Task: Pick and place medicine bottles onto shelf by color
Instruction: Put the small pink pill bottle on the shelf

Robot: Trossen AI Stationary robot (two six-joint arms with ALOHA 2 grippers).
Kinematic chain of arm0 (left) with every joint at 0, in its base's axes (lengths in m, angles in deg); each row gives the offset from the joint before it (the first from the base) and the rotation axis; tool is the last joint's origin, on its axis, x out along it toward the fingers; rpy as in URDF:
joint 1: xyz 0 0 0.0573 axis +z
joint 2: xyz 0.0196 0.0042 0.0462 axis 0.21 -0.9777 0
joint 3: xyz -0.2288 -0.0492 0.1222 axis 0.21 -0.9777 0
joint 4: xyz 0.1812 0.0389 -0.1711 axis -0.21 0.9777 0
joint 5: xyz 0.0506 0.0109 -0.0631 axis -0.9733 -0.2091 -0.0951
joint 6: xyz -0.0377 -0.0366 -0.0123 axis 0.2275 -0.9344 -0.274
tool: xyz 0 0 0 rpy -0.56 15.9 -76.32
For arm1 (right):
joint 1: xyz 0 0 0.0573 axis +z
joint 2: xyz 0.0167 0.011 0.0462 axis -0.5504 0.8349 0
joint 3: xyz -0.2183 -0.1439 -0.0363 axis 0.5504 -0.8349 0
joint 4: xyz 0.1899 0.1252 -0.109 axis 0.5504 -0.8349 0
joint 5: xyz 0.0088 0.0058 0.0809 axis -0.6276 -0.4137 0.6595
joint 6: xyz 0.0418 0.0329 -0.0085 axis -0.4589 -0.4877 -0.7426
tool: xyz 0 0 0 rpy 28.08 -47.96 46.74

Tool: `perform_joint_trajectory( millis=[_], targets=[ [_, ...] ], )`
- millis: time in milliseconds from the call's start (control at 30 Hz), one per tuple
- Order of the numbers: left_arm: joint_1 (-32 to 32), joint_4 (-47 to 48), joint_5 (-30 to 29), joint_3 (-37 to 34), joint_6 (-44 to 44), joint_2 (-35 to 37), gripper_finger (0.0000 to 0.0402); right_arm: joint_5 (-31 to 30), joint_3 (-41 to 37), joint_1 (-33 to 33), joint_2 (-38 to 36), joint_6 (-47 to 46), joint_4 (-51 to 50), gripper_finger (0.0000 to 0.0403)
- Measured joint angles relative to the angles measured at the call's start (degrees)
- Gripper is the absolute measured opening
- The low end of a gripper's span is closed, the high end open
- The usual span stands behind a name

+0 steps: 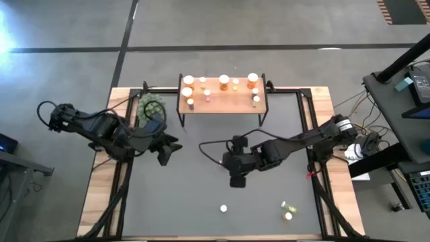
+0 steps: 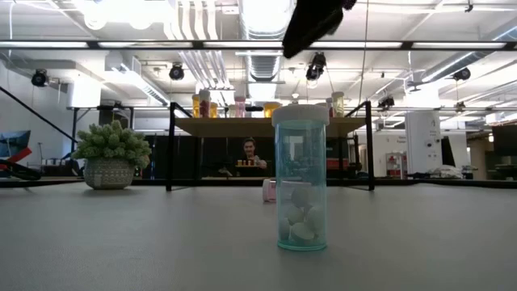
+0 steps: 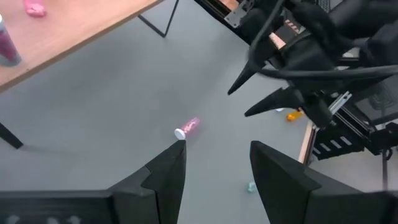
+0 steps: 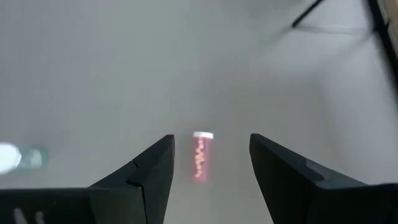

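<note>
Most bottles point(image 1: 224, 81) already stood on the shelf point(image 1: 222, 102) at the far side, while the right claw point(image 1: 236, 180), spread and empty, hung over a pink bottle point(image 4: 201, 155) lying on the tabletop point(image 1: 188, 208), a few more left nearby.

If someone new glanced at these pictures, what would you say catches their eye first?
Probably the clear teal bottle with a white cap, standing upright on the mat right before the low camera. Next, the light-wood shelf at the table's far edge, already carrying a row of small bottles. Then the right pincer, open above a pink bottle lying on its side mid-mat, while the left pincer waits open near the green plant.
</note>
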Motion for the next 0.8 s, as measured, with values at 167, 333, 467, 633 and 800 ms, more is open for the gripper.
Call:
perform_joint_trajectory(
  millis=[167, 333, 467, 633, 800],
  targets=[
    [-0.04, 1.01, 0.01, 0.0, 1.76, 0.0, 0.0162, 1.43, 0.26, -0.94, 3.02, -8.54, 0.34, 0.0199],
    [-0.09, 3.76, 0.21, -0.02, 1.61, 0.04, 0.0162, 4.0, 0.06, -2.37, 6.14, -10.91, 1.01, 0.0199],
    [-0.09, 5.25, 0.59, -0.02, 1.41, 0.54, 0.0162, 4.5, -0.83, -3.28, 10.18, -9.29, 1.18, 0.0199],
    [-0.43, 5.82, 1.73, -0.02, 1.33, 1.62, 0.0162, 6.46, -1.02, -4.14, 14.64, -4.68, 3.39, 0.0199],
    [-0.57, 6.1, 1.78, -0.02, 1.33, 2.69, 0.0162, 13.24, -0.42, -5.61, 16.8, -5.06, 6.13, 0.0199]
  ],
)
